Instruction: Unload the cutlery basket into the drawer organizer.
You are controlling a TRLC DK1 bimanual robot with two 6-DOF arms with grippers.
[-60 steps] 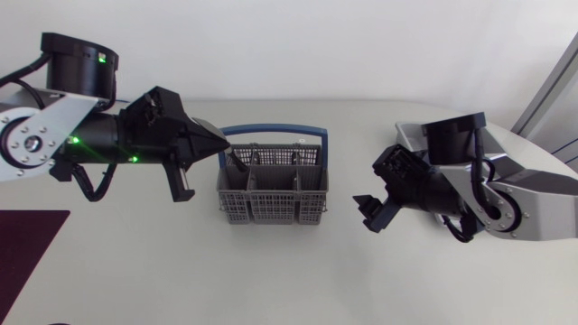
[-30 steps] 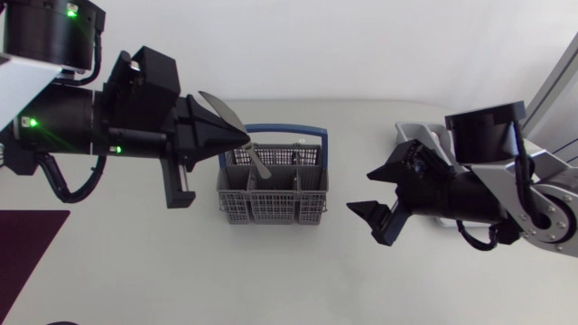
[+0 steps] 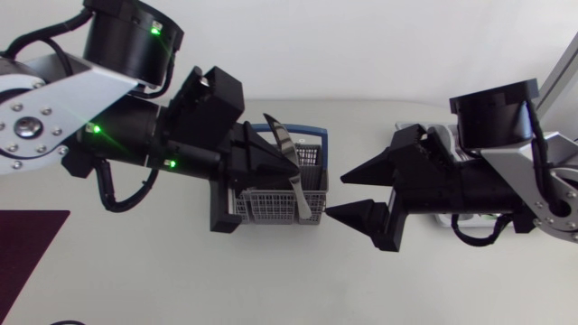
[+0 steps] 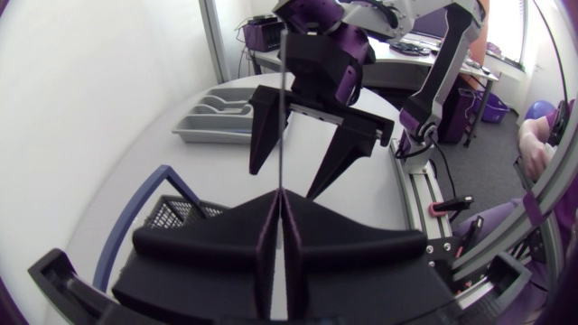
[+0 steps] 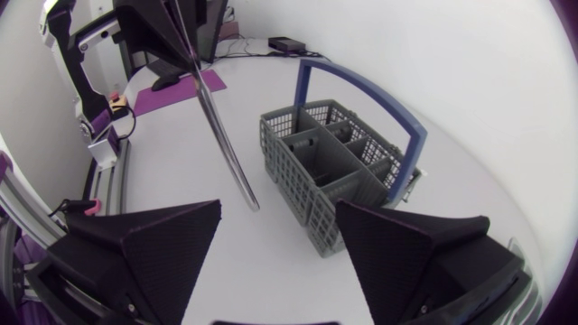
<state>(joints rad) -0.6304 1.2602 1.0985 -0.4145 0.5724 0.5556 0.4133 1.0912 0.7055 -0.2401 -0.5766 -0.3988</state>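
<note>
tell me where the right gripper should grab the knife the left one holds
Probably the free length of the knife hanging below the left gripper, which is shut on its middle. That part is bare and clear of the basket, so the open right gripper can come in sideways, fingers either side.

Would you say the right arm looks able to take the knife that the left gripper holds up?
Probably yes. The right gripper is open and faces the knife, which the left gripper holds clear of the basket; nothing stands between them.
</note>
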